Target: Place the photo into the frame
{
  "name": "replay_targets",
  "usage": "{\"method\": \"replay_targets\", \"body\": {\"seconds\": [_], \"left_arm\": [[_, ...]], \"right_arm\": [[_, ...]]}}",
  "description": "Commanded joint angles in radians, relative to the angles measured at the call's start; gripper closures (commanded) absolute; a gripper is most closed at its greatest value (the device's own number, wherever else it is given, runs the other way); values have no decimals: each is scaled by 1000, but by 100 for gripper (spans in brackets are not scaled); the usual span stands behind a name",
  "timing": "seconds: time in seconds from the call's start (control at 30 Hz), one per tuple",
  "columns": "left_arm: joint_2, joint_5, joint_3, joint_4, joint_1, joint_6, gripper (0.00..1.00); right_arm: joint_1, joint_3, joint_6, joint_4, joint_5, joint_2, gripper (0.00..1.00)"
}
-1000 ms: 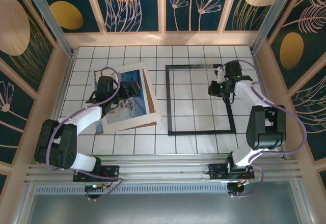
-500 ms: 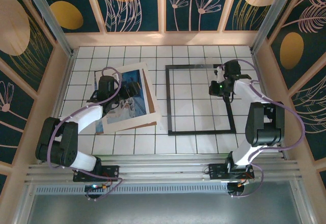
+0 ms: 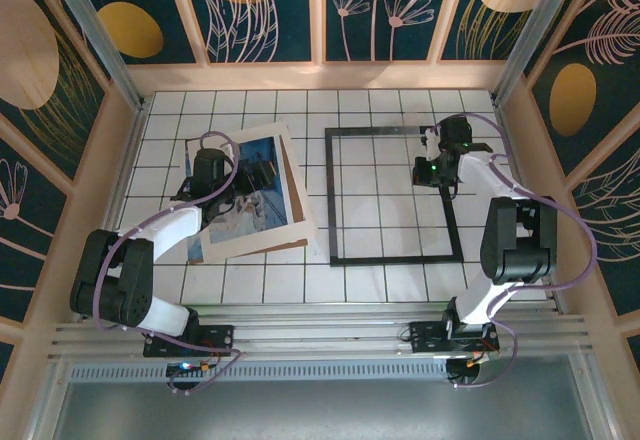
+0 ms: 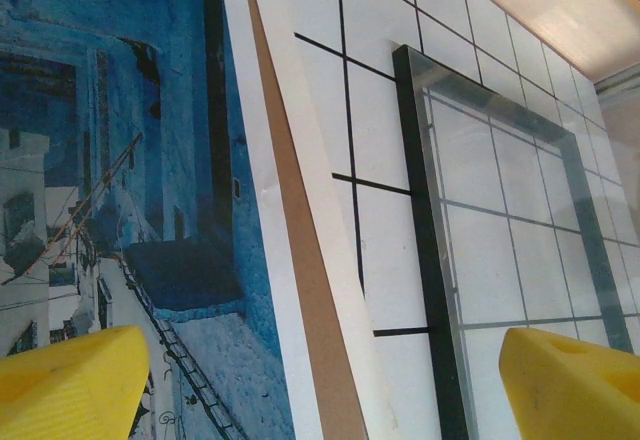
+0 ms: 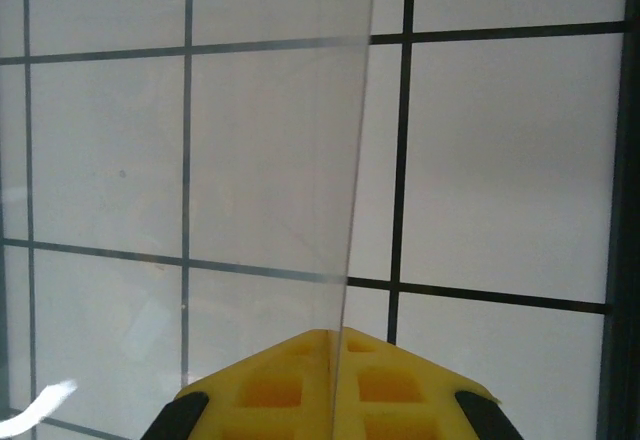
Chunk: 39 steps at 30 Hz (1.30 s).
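The photo [image 3: 250,195], blue with whitish buildings, lies tilted on the left under a white mat [image 3: 300,225] and over a brown backing board [image 3: 290,246]. My left gripper [image 3: 258,174] hovers over it, open; its yellow fingertips [image 4: 70,385] straddle the photo [image 4: 120,210], the board [image 4: 300,290] and the frame's left side [image 4: 425,250]. The black frame [image 3: 330,200] lies flat at centre right. My right gripper [image 3: 437,172] is over its right part, shut on the edge of a clear pane [image 5: 270,160] that runs up from the closed fingers [image 5: 337,380].
The white tiled floor [image 3: 290,280] is ringed by wooden walls [image 3: 120,140]. The clear pane [image 4: 510,230] shows inside the frame in the left wrist view. Both arm bases stand at the near rail [image 3: 320,335].
The right gripper has edged slightly toward the far side with the pane in it. The left arm has hardly moved.
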Motion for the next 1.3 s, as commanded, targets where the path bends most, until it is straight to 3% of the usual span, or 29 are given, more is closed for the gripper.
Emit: {"method": "replay_targets", "body": {"seconds": [0.0,0.37,1.27], "left_arm": [[5,-17,22,-14,-5,14,9],[13,-14,26,-15,-5,12,10],[50,-5,43,-14,-6,13,10]], "right_arm": [[-5,28,-29,-34,18,14,100],[3,44,-31,-70,-73,-8,100],[7,118,-54,-169,-62,65,100]]}}
